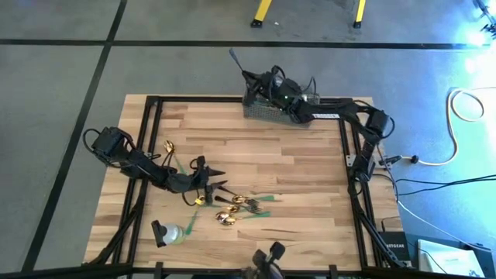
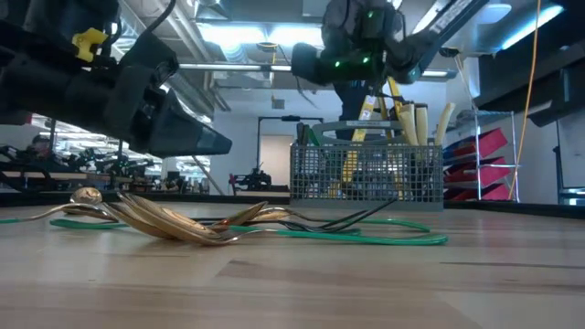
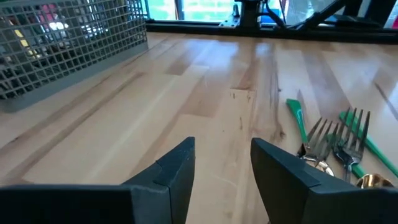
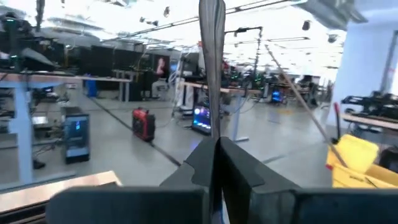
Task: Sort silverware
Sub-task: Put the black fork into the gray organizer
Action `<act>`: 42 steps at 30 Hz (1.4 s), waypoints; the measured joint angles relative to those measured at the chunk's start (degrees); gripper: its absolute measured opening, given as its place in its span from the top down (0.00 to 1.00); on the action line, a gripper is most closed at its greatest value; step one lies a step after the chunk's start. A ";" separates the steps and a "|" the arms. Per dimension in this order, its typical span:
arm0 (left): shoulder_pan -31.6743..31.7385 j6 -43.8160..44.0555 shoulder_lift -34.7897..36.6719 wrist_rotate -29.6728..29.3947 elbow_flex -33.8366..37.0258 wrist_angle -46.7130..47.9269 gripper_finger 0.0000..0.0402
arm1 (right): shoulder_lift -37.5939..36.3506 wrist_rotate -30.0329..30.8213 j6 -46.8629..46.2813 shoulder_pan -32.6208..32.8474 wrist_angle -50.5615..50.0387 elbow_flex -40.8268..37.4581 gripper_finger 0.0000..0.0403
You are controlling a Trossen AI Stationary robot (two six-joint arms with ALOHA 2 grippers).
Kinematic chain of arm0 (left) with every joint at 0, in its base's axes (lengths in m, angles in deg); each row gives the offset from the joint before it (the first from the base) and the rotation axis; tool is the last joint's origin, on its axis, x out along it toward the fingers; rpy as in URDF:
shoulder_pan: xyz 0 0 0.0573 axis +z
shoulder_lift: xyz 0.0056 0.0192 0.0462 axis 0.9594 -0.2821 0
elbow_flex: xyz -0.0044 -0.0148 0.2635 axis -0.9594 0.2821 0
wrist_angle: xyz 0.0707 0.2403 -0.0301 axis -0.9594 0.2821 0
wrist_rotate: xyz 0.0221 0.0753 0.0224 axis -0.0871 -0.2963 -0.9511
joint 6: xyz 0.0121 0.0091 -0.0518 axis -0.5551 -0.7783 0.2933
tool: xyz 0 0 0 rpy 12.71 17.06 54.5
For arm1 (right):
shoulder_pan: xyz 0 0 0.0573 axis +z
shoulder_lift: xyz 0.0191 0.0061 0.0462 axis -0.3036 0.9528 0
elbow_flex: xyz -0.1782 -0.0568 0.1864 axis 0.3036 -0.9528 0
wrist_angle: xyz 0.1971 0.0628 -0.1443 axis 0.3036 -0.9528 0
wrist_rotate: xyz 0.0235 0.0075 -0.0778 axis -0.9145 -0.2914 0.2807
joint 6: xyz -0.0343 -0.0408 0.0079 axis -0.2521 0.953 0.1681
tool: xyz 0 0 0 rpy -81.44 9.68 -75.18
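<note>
Left hand (image 3: 221,171) low, fingers parted; right hand (image 4: 214,165) raised, fingers clamped together.

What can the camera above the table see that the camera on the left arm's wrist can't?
Only the high view shows the right gripper above the mesh basket, shut on a dark utensil, and a spoon lying apart. Both views show the left gripper open and empty. Both show the basket, the forks and green strips.

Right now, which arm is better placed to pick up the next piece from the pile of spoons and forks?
The left. Its hand hangs open beside the pile of spoons and forks, empty. The right hand is over the mesh basket at the far edge, shut on a dark utensil.
</note>
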 joint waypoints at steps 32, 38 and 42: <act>-0.09 2.68 -0.04 2.38 0.02 5.72 0.65 | 12.21 20.51 -4.83 0.00 -3.22 8.26 1.00; -0.09 2.71 -0.04 2.59 0.02 5.74 0.65 | 12.21 21.02 -4.68 -0.06 -3.28 8.26 1.00; -0.09 2.67 -0.04 2.59 0.02 5.74 0.65 | 12.21 21.09 -4.43 -0.07 -2.82 8.24 1.00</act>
